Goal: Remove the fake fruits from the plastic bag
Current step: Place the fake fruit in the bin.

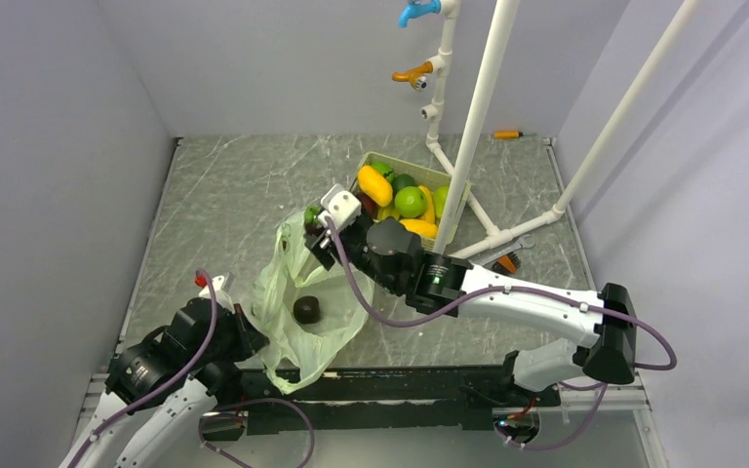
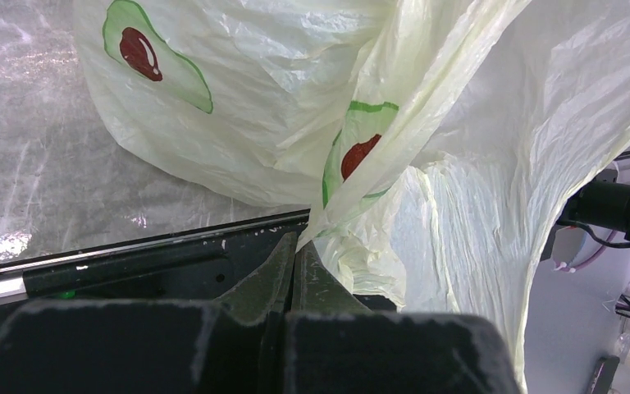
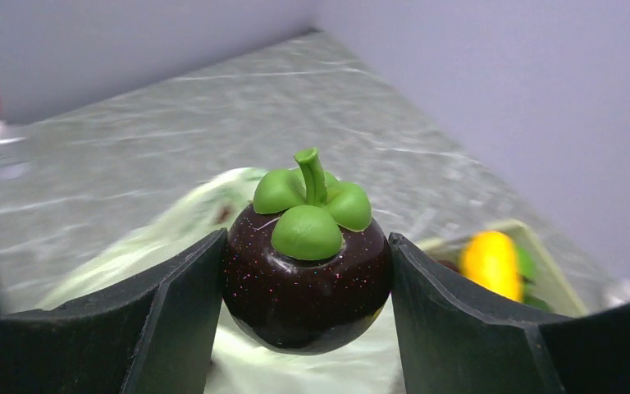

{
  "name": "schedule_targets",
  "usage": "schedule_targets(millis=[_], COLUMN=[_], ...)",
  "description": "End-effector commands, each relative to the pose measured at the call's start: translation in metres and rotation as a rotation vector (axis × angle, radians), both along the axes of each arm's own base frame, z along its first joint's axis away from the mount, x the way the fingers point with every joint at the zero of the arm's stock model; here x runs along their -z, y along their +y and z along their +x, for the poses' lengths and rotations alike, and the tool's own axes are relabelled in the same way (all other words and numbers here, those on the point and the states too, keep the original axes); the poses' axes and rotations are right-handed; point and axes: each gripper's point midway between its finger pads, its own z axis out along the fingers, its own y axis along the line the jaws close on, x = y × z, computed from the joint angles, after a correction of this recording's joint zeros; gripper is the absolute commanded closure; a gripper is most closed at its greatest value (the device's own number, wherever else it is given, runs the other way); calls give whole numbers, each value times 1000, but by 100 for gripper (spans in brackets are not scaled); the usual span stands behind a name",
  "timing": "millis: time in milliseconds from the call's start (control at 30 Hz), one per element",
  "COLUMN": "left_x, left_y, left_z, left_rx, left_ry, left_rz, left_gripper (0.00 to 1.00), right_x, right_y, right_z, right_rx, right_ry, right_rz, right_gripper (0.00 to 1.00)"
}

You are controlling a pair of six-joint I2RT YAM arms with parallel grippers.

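My right gripper [image 1: 316, 232] is shut on a dark purple fake fruit [image 3: 308, 279] with a green cap and holds it above the far rim of the plastic bag [image 1: 297, 336]. In the right wrist view the gripper [image 3: 308, 240] has a finger pressed on each side of the fruit. The pale-green bag lies open on the table with one dark fruit [image 1: 306, 309] inside. My left gripper [image 1: 246, 333] is shut on the bag's near-left edge; in the left wrist view its fingers [image 2: 295, 240] pinch the crinkled film [image 2: 476, 164].
A beige tray [image 1: 369, 161] at the back holds yellow and green fruits [image 1: 410, 202]; it shows blurred in the right wrist view [image 3: 541, 254]. White pipe posts [image 1: 476, 107] stand beside the tray. A small orange object [image 1: 507, 135] lies at the back wall.
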Motion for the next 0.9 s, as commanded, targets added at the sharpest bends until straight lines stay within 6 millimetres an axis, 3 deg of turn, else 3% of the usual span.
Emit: schedule_targets(millis=[0, 167, 333, 533, 867], left_x=[-1, 0, 1, 0, 1], left_y=[-1, -4, -3, -3, -5], left_z=[5, 4, 3, 3, 4], left_rx=[-3, 17, 15, 13, 22], left_ry=[-18, -8, 0, -5, 3], left_rz=[0, 1, 7, 2, 8], left_gripper=[100, 100, 100, 100, 100], right_x=[-35, -16, 29, 74, 137], right_y=[-55, -87, -98, -120, -195], right_z=[67, 129, 187, 222, 261], right_rx=[456, 726, 852, 1033, 1258], right_ry=[-125, -81, 56, 118, 195], right_rz=[13, -114, -282, -497, -652], right_gripper=[100, 100, 100, 100, 94])
